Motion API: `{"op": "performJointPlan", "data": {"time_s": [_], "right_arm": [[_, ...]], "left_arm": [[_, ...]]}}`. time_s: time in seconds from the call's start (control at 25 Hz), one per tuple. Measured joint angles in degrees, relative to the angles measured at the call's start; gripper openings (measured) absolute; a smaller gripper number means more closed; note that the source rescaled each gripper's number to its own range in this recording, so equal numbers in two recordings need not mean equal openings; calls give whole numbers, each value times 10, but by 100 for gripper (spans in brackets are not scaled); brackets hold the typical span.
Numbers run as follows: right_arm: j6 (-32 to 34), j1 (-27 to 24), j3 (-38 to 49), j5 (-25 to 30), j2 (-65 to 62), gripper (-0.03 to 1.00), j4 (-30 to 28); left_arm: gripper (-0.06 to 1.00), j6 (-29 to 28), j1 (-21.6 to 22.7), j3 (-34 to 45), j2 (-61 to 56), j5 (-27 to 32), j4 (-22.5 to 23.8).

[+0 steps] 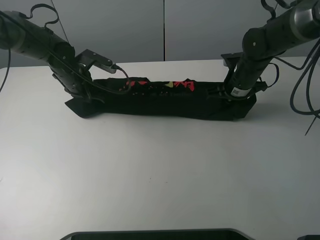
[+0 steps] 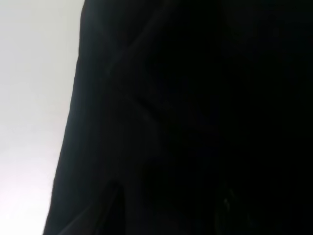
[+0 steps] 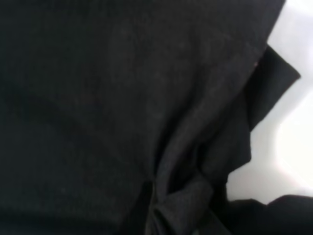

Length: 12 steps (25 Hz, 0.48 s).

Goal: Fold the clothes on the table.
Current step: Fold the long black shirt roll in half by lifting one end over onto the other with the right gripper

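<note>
Clothes stretch from left gripper to right gripper.

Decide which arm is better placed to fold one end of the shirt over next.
Right, probably. The right arm stands over one end of the shirt, and its wrist view shows cloth bunched as if gathered; the left arm shows flatter cloth only.

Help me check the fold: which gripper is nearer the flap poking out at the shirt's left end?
Left. The left gripper sits right beside the flap; the right gripper is at the shirt's opposite end.
</note>
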Motion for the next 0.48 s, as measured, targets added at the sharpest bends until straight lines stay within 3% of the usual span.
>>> {"op": "performJointPlan", "data": {"time_s": [0.2,0.48], "right_arm": [[45,0,0,37,-1,8,-93],[94,-1,4,140,-1,8,-220]], "left_arm": [[56,63,-3,4,-14,6,-85],[56,98,-3,6,-35,25,-111]]}}
